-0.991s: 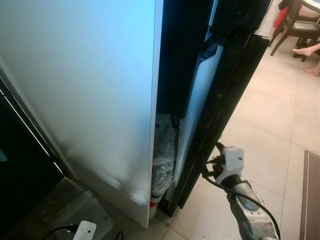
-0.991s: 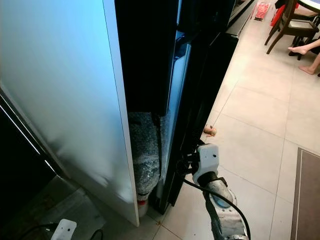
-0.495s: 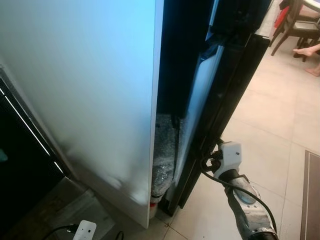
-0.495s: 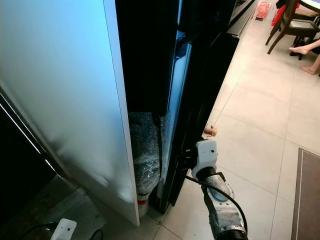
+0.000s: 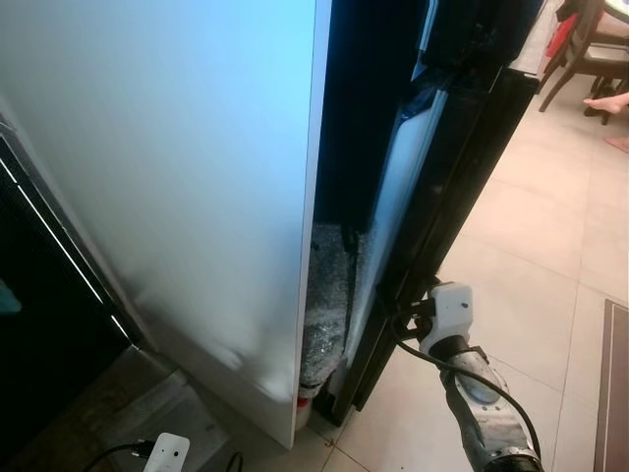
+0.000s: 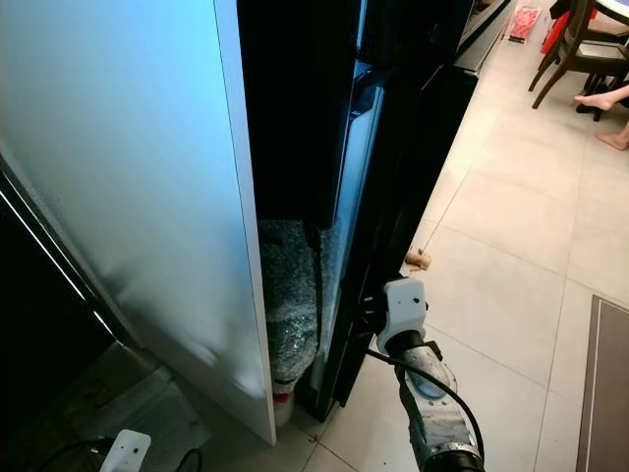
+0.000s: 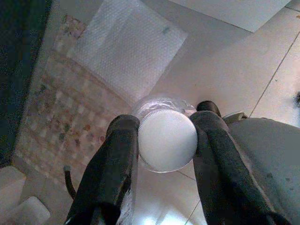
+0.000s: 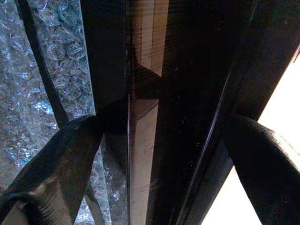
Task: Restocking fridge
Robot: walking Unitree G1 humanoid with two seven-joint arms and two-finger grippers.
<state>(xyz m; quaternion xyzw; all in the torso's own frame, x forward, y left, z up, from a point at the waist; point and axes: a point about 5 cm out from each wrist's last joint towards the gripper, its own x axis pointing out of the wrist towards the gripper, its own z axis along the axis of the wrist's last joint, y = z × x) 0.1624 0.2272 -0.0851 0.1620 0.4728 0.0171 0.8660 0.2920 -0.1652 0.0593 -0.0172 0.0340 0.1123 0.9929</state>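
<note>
Pale floor tiles (image 6: 511, 226) stretch away to the right of a tall white cabinet side (image 5: 177, 177), and between that panel and the black fridge door (image 6: 403, 197) runs a dark gap with bubble wrap (image 6: 290, 305) stuffed at its foot. Far off, a person's bare feet (image 6: 601, 98) rest by a wooden chair (image 6: 580, 39). The right gripper (image 8: 159, 154) has its two fingers spread, one on each side of the door's edge, which stands between the jaws without being pinched; the bubble wrap lies just beyond the inner finger. The left gripper (image 7: 166, 140) is clamped on a clear bottle (image 7: 164, 105), its white cap (image 7: 167, 140) sitting squarely between the pads, with a sheet of bubble wrap on the floor well beyond the fingertips. The step in hand looks like getting the fridge open while the stock waits in the other arm. Next, the right fingers likely need to hook or close on the door edge and draw it outward, wide enough for the left arm to carry the bottle inside.
</note>
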